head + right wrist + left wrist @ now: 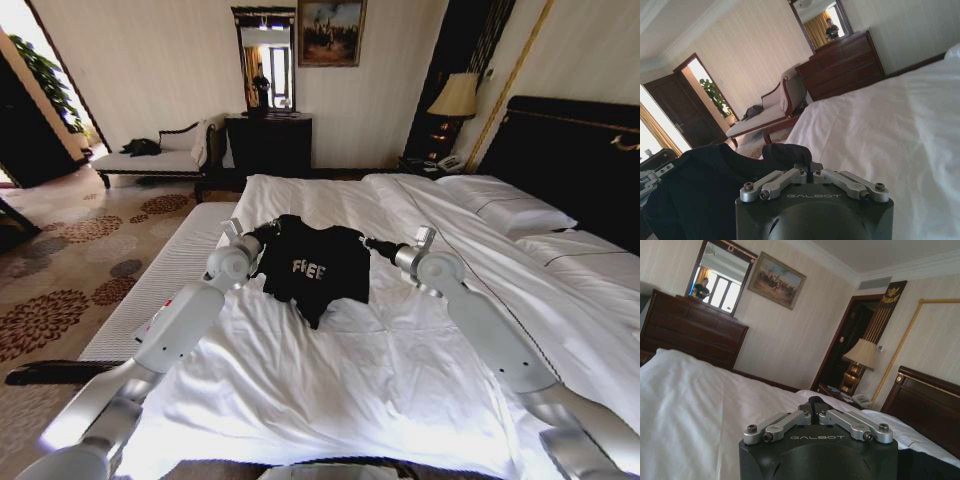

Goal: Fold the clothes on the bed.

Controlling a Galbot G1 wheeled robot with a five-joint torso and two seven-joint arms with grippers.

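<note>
Bed [420,360] carries the black T-shirt [315,268], lifted mid-fold near the duvet's middle, lettering facing the robot, hem hanging toward it. Left tool [262,236] and right tool [372,243] are clamped on its shoulders. Next move likely calls for laying it flat.

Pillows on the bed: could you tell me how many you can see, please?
2 pillows, both by the headboard of the bed: the farther pillow and the nearer pillow. Others may lie hidden past the picture's edge.
</note>
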